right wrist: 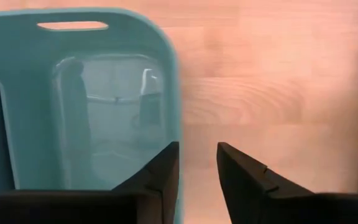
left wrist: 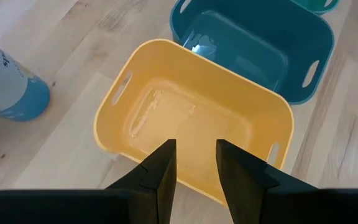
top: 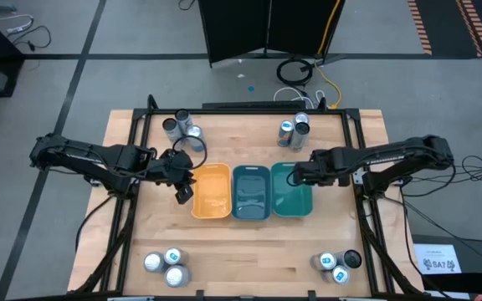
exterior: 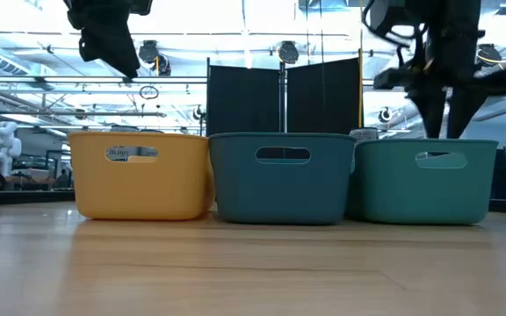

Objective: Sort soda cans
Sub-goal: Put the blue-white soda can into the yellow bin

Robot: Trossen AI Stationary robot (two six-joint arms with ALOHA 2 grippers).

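There are three trays in a row: one yellow tray (top: pixel 212 191), one dark teal tray (top: pixel 251 191) and one lighter teal tray (top: pixel 293 190). The cans stand in four groups of three, so twelve cans: top left group (top: pixel 182 126), top right group (top: pixel 294 128), bottom left group (top: pixel 166 266), bottom right group (top: pixel 338 265). Two arms are over the table, each with one gripper.

A white sheet (top: pixel 438 259) on the floor at about 4 o'clock off the table carries dark print, possibly "SAT"; other lettering is illegible.
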